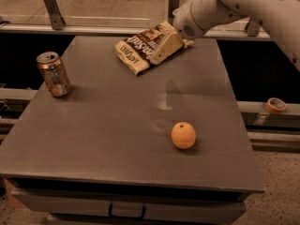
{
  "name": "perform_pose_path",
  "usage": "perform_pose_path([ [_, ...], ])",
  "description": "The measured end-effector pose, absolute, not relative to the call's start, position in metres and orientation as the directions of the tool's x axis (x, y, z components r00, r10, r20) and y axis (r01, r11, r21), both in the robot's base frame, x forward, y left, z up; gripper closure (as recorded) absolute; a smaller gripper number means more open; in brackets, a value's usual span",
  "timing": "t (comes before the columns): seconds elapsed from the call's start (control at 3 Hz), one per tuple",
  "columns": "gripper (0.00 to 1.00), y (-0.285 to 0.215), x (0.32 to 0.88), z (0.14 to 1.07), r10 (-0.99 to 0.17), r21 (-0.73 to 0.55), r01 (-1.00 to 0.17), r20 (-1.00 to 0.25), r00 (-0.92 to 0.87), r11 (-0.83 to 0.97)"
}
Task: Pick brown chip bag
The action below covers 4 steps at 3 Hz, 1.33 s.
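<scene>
soda can [54,74] stands at the table's [117,125] left; brown chip bag [135,51] lies flat at the far middle, the gripper [162,49] low over its right end (wide or narrow, cannot tell); white arm [234,3] slants in from upper right.

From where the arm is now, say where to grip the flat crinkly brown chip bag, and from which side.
Probably pinch the brown chip bag across its short width from above: it lies flat and slanted near the grey table's far edge, with no upright side. The gripper is over its right part.
</scene>
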<state>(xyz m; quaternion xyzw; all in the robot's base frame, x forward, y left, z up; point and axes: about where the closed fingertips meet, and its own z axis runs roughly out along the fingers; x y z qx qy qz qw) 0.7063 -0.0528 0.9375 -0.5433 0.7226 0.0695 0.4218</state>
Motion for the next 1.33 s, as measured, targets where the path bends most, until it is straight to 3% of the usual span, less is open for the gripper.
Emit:
perform_pose_path([
  [0.67, 0.00, -0.027, 0.798, 0.908, -0.591, -0.264, -0.795, -0.794, -0.143, 0.547],
  [1.33, 0.00, -0.034, 0.838, 0.863, -0.491, -0.144, -0.726, -0.820, -0.292, 0.672],
])
